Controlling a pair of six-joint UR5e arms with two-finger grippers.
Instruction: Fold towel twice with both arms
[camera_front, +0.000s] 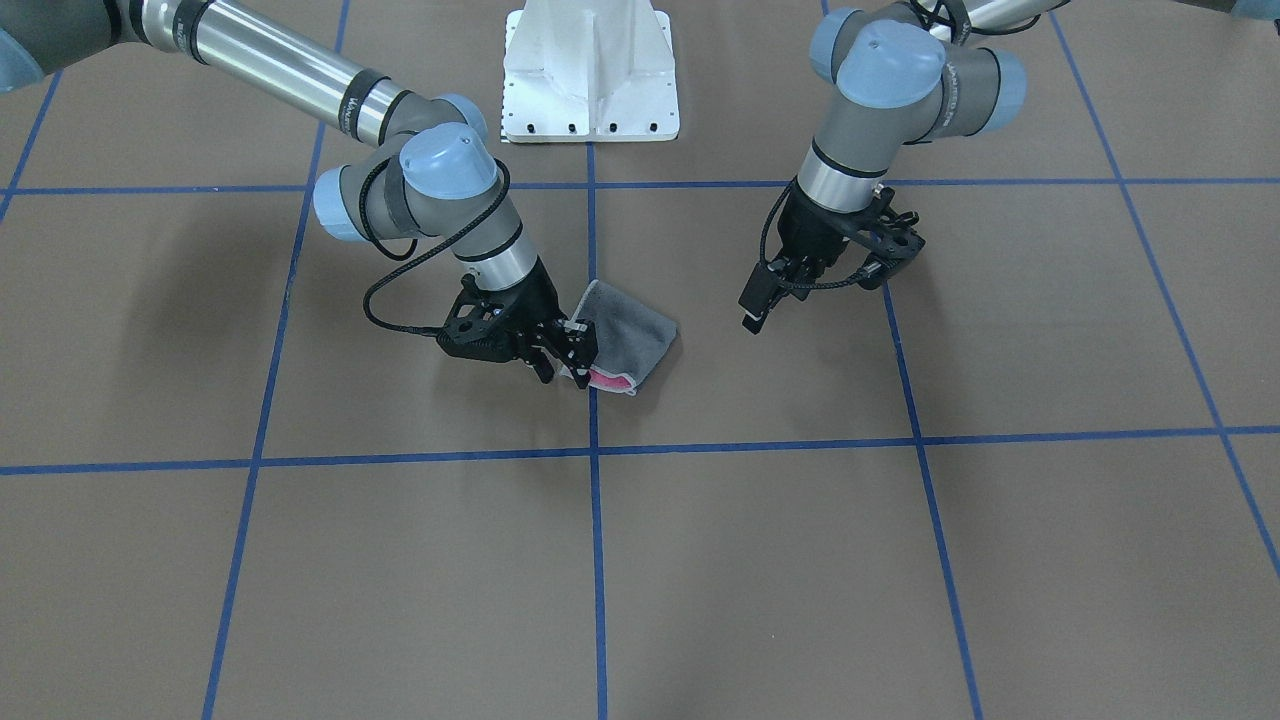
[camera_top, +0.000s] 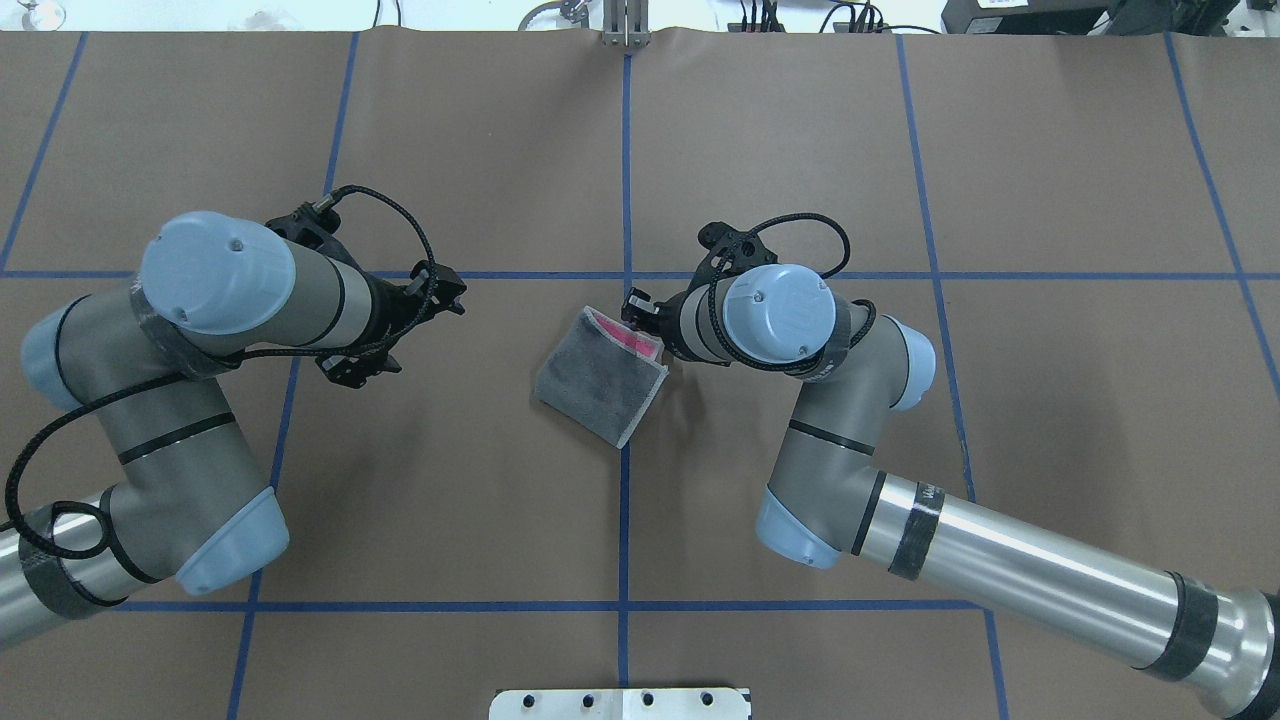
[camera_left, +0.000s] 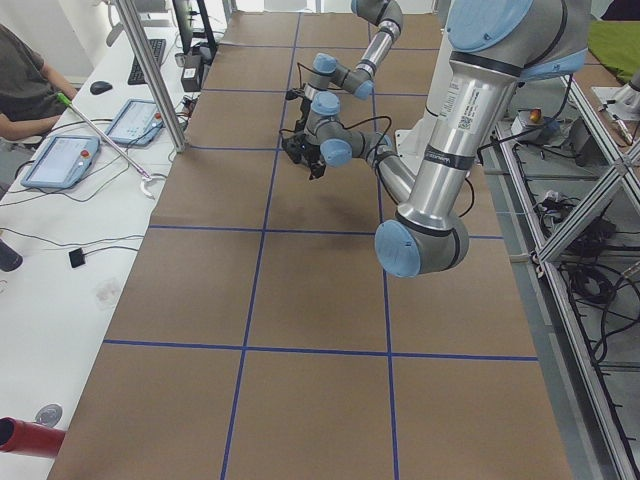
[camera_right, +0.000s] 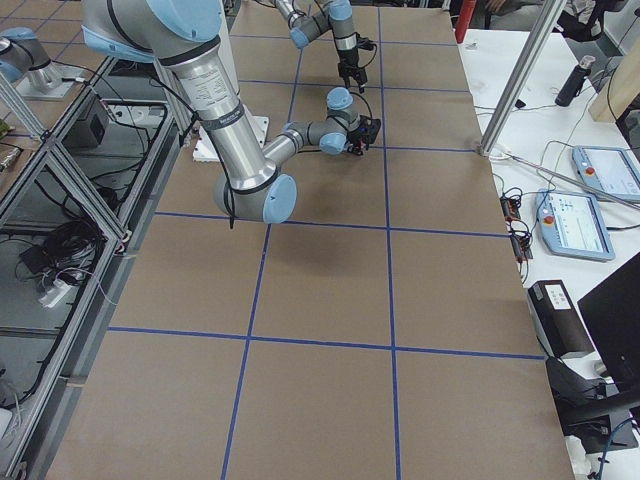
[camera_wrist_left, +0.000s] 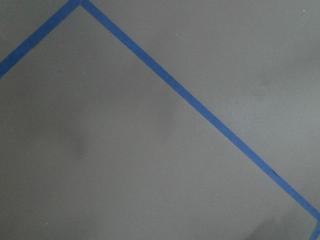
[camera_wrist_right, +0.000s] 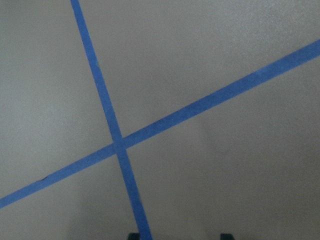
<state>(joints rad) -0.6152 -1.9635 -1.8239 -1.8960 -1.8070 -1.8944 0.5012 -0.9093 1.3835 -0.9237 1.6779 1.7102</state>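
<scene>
Just beside pink edge of towel (camera_front: 640, 335), right pincer (camera_front: 563, 370) (left pincer (camera_front: 752, 318) well apart)

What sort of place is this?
Probably a robotics lab. A left arm and a right arm hang over a towel on a table marked with a blue tape grid, while two people sit alongside at a bench with control tablets.

One towel (camera_top: 600, 385), two arms (camera_top: 180, 420) (camera_top: 1000, 550), one white base (camera_front: 590, 70), two people (camera_left: 25, 80), probably two tablets (camera_left: 60, 160) (camera_left: 135, 122).

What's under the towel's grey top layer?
A pink strip shows at the towel's open edge beside the right gripper. The grey layer hides everything else under it.
</scene>
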